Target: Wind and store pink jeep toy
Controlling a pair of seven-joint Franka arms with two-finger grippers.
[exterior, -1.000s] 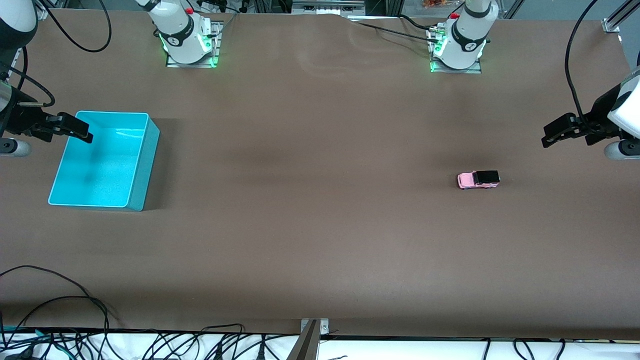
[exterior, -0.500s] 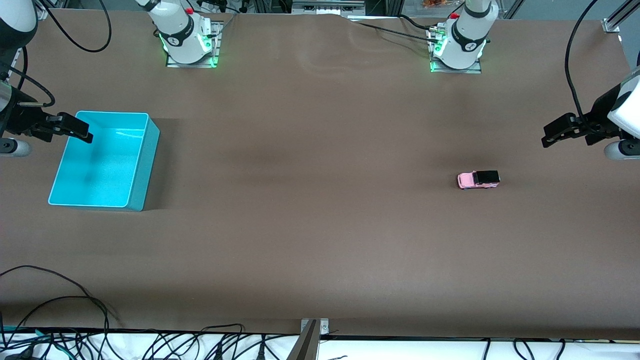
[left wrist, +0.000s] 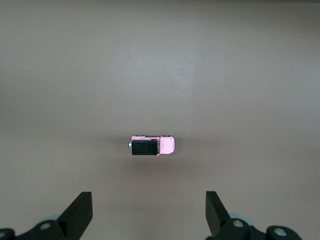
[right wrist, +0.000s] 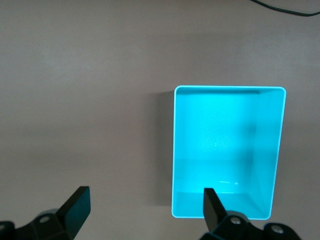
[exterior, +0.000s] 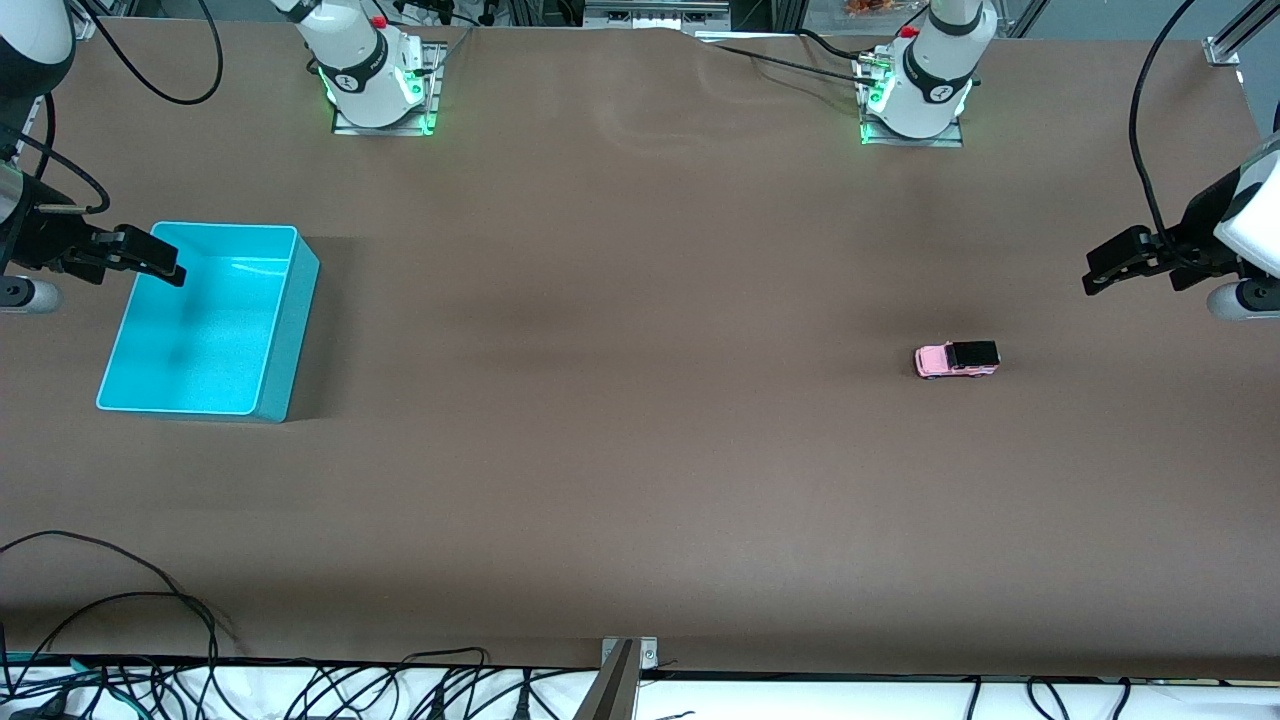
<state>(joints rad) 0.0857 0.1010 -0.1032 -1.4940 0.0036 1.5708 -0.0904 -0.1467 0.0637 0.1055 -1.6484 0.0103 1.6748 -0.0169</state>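
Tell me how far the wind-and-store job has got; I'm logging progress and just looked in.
Nothing looks done yet. The pink jeep toy sits untouched on the table, toward the left arm's end. The left gripper hovers above the table near it, jaws open, holding nothing. The right gripper waits, open, at the edge of the empty turquoise bin. Grasping, winding and storing the jeep are all left.

Pink jeep toy [left wrist: 152, 146] on table [left wrist: 160, 65], left claw [left wrist: 149, 212] spread.
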